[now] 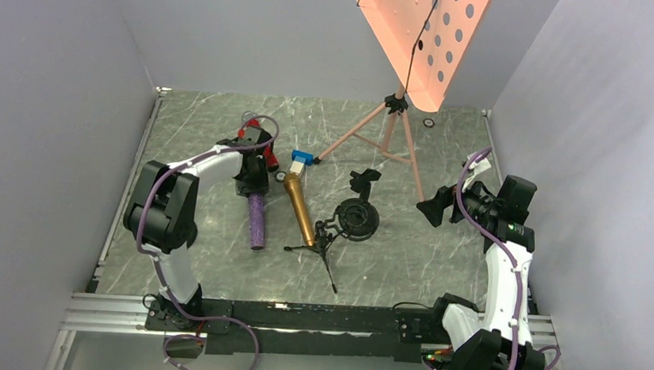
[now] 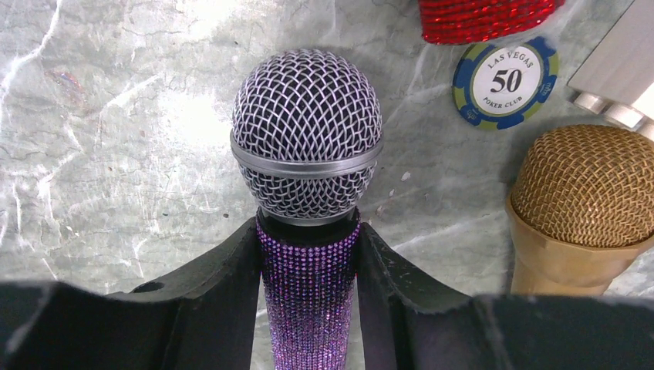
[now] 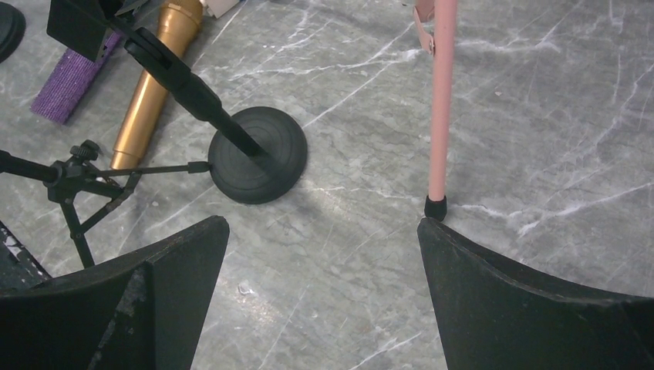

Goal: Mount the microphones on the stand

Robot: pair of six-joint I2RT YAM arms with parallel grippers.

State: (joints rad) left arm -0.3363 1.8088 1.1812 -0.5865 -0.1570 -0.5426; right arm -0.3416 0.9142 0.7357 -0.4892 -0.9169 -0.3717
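Left gripper: two black fingers press against either side of the purple microphone's glittery handle.
Purple microphone: lies along the grey marbled table, its silver mesh head pointing far.
Gold microphone: to the right, its gold mesh head and long gold handle are in view.
Poker chip: flat on the table to the far right, blue-rimmed, marked "Las Vegas 50 Poker Club".
Red microphone: a glittery end shows just beyond the chip.
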